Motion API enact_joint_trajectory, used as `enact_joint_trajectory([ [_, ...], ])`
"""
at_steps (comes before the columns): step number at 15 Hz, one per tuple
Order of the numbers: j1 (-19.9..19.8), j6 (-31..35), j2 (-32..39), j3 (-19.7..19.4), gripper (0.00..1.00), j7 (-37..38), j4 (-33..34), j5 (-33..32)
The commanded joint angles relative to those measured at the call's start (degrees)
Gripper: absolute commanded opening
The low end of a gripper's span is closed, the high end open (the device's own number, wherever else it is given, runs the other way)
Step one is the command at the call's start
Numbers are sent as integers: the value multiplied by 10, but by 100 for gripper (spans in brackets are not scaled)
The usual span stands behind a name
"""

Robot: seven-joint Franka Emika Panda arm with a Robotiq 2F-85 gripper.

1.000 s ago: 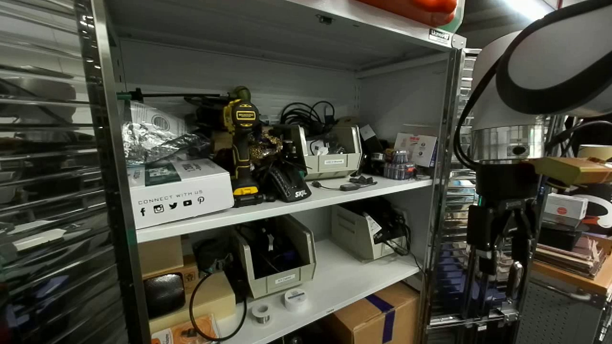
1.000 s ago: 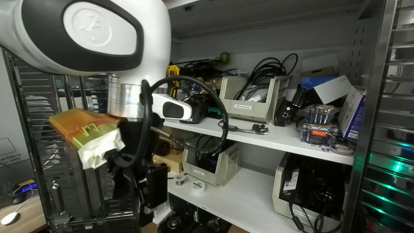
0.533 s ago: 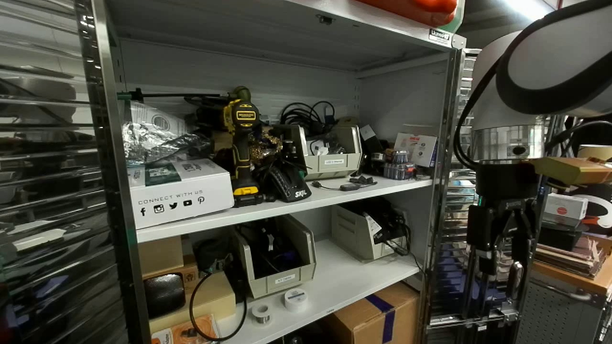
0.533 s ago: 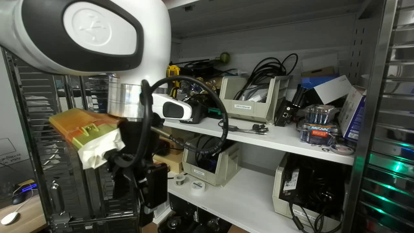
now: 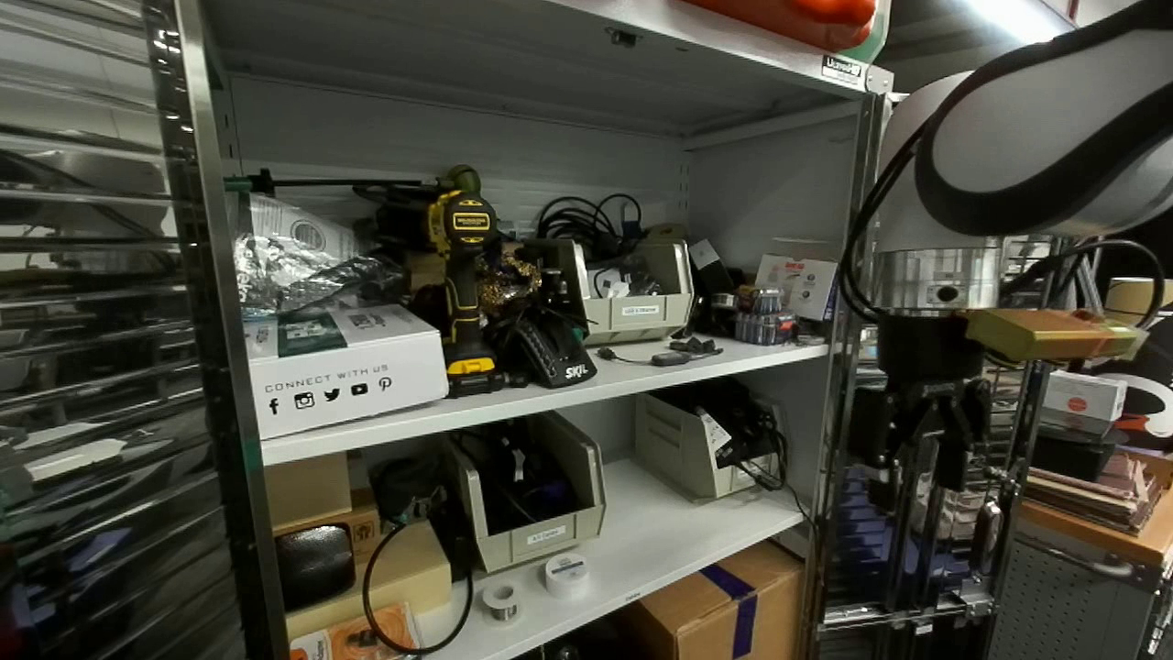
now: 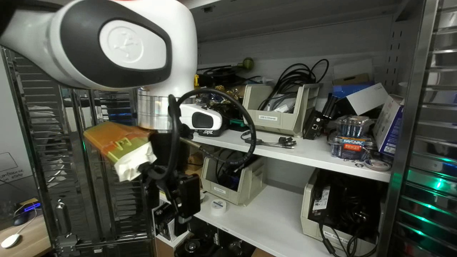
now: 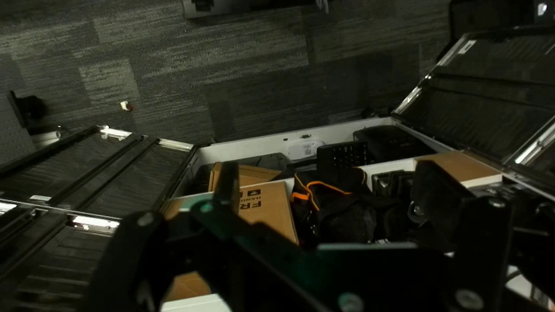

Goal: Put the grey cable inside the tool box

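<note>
A short dark grey cable (image 5: 672, 358) with connectors lies near the front edge of the upper shelf. It also shows in an exterior view (image 6: 259, 142). Just behind it stands an open grey bin (image 6: 269, 119) labelled for USB and Ethernet, holding black cables; it shows in an exterior view too (image 5: 639, 316). No other tool box can be made out. My gripper (image 7: 331, 190) points down with its fingers wide apart and nothing between them. In an exterior view the gripper (image 5: 916, 467) hangs outside the cabinet, apart from the cable. The wrist view does not show the cable.
A yellow drill (image 5: 469, 275) and a white box (image 5: 348, 371) stand on the upper shelf, with battery packs (image 6: 351, 137) at its far end. More grey bins (image 5: 531, 495) are on the lower shelf (image 6: 257, 221). Metal cabinet doors (image 5: 92, 367) flank the shelves. A hose loops from my wrist.
My arm and gripper have moved sideways: leftward in an exterior view toward the cabinet, rightward in an exterior view toward the shelves. The cable and bins have not moved.
</note>
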Motion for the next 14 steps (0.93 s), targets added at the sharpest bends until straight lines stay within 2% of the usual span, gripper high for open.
enact_joint_trajectory([
  [1, -10, 58, 95, 16, 100, 55, 74, -2],
  [4, -12, 69, 169, 19, 100, 115, 153, 2],
  [6, -7, 42, 220, 12, 100, 161, 224, 11],
  [10, -4, 11, 279, 9, 100, 241, 342, 14],
  [14, 3, 12, 317, 5, 100, 317, 413, -4],
])
